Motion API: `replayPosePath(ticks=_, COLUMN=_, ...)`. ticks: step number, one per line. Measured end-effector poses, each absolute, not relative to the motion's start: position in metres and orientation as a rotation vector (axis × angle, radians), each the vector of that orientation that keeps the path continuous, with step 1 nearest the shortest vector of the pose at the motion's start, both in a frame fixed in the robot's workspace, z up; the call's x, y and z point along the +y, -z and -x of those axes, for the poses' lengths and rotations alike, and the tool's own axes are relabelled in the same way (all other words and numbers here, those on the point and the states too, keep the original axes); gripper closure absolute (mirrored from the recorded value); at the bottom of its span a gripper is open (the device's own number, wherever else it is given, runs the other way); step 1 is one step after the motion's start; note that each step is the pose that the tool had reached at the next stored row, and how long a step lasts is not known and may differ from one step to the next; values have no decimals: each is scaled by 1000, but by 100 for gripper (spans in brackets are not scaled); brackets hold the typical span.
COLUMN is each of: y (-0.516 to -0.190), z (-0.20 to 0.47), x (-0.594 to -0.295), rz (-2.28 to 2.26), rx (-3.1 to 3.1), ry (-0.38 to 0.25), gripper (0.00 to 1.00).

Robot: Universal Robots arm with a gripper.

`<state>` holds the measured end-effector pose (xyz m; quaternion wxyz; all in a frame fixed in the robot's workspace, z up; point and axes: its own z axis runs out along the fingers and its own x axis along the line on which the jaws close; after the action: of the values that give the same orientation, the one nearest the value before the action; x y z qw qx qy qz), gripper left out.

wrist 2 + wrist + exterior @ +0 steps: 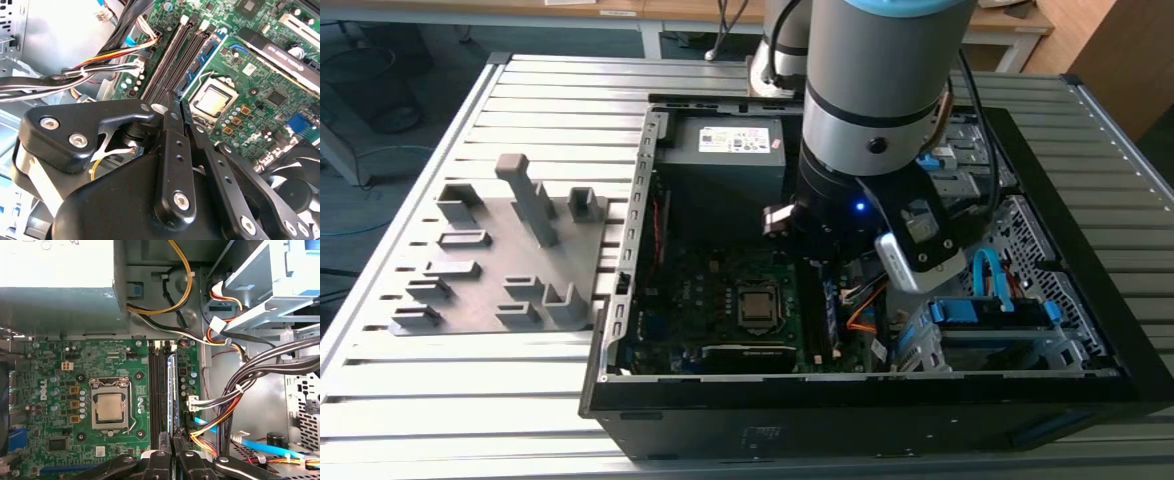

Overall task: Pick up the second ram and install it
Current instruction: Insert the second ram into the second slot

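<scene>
The second ram [173,390] is a thin dark stick with a bluish label [201,56]. It is held on edge above the slots on the green motherboard [60,390]. My gripper [172,439] sits at the stick's near end, one finger on each side of it, jaws nearly together and shut on it. In the second wrist view the gripper [177,102] meets the end of the same stick. Two dark slots [156,390] lie beside it. In the exterior view my arm [874,120] reaches down into the open case [640,250].
Bundles of black, orange and yellow cables [240,390] run close beside the slots. A blue cable [987,280] and a drive cage [994,320] are at the exterior view's right. The power supply [727,150] sits at the back. A grey fixture [500,260] stands outside the case.
</scene>
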<state>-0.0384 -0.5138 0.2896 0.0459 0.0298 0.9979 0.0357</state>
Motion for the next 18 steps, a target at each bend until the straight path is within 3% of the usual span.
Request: replayPosePath(ticks=18, y=-289, z=38, x=-514, rz=-246, rx=3035, ry=-102, gripper=87)
